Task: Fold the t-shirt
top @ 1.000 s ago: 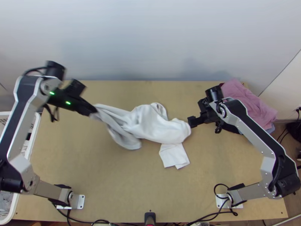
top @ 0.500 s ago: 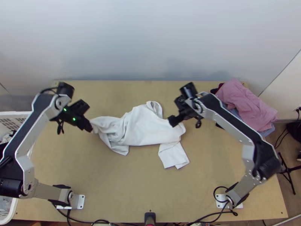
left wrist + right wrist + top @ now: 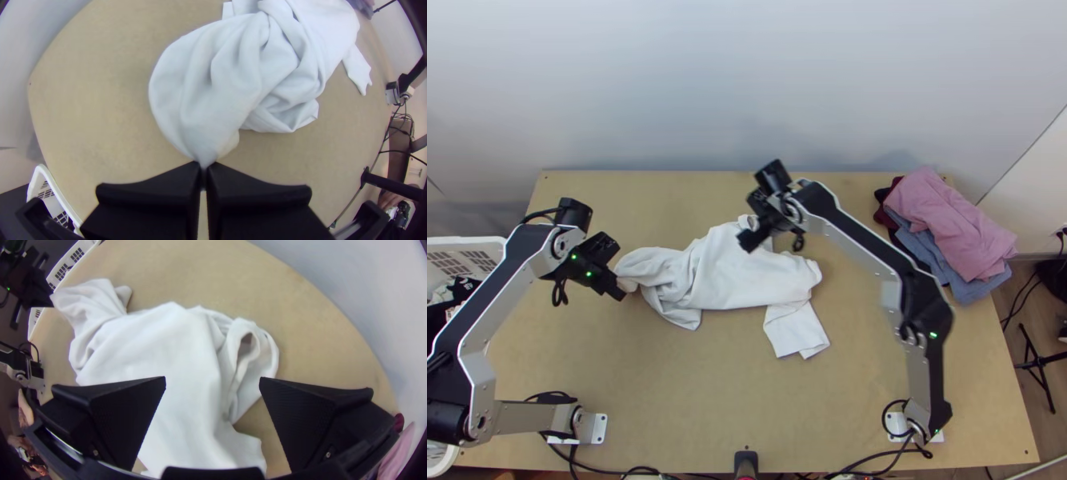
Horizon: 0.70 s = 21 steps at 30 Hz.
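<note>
The left gripper [image 3: 621, 293] is clamped on the left end of the bunched white shirt [image 3: 727, 276] – the right gripper [image 3: 749, 241], spread apart, hangs over its far part.

No text, label, brand, number or sign can be read. Inside the white laundry basket [image 3: 467, 241], a piece of black cloth [image 3: 434, 318] bears small pale marks, too small to make out as letters or figures.
</note>
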### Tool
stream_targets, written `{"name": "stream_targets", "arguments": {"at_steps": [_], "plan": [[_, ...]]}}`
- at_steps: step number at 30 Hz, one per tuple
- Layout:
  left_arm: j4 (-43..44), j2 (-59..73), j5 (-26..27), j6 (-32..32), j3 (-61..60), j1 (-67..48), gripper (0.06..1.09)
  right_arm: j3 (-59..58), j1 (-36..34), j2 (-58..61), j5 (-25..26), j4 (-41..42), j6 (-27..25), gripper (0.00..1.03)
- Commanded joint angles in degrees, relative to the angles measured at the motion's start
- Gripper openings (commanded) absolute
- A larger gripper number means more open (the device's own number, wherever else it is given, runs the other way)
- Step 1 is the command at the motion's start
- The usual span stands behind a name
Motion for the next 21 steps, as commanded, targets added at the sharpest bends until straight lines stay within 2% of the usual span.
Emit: {"name": "stream_targets", "arguments": {"at_steps": [1,5,11,14,17,20,21], "plan": [[0.22,-2.65,-0.49,-0.65,-0.97,1.15,0.12,17.61,3.36,11.07,-0.09,-1.24,0.43,0.96],[0.22,-3.70,-0.49,-1.35,-2.29,1.15,0.12,22.44,3.97,15.55,0.09,-0.36,0.52,0.96],[0.57,-5.02,-0.40,-2.32,-3.87,1.15,0.12,21.56,4.94,18.36,0.44,0.35,0.96,0.96],[0.66,-5.28,-0.22,-3.02,-4.23,0.89,0.12,20.33,5.11,18.71,0.44,0.17,1.04,0.85],[1.10,-5.55,-0.22,-3.37,-4.40,0.54,0.12,19.89,5.20,18.71,0.44,-0.18,0.69,0.61],[1.36,-5.55,-0.22,-3.28,-4.31,0.71,0.12,19.63,5.29,17.92,0.35,-0.09,-1.15,0.19],[1.45,-5.55,-0.22,-3.20,-4.23,0.98,0.12,19.10,5.29,16.96,0.35,0.08,-2.21,0.08]]}}
